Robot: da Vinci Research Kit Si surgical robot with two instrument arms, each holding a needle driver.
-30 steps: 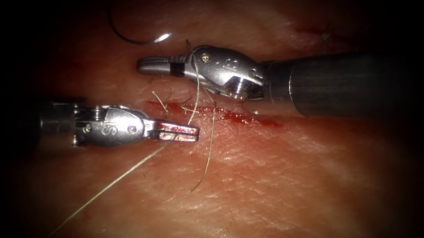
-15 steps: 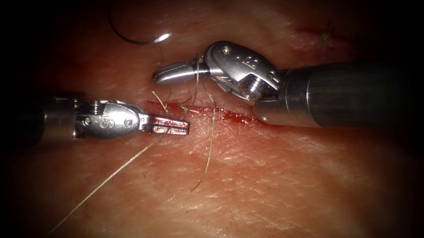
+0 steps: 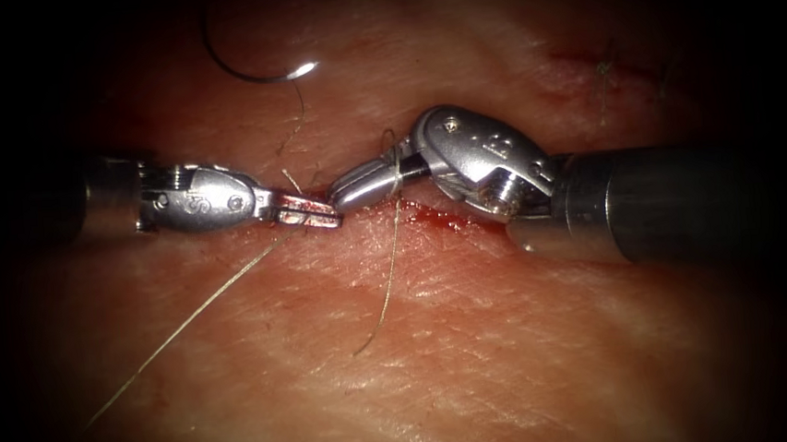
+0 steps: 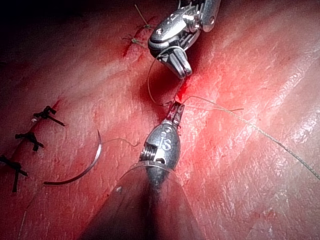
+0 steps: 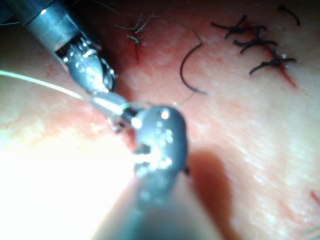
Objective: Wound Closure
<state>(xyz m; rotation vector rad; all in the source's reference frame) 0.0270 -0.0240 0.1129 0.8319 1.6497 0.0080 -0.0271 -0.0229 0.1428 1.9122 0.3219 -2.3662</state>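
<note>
Above the cut (image 3: 430, 217), your needle (image 3: 249, 69) lies free on the tissue (image 3: 514, 351), well apart from both tools. Your left end effector (image 3: 319, 217) is closed on the thread (image 3: 188, 323) at the cut's left end. Your right end effector (image 3: 354, 189) is closed, thread looped around it, tip almost touching the left one. Dark finished stitches (image 4: 35, 140) show beside the needle in the left wrist view.

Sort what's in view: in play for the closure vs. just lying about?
In play: left tool, shut on the thread; right tool, thread looped round it; the cut in the tissue.
Lying about: needle, free on the tissue; old stitches.
</note>
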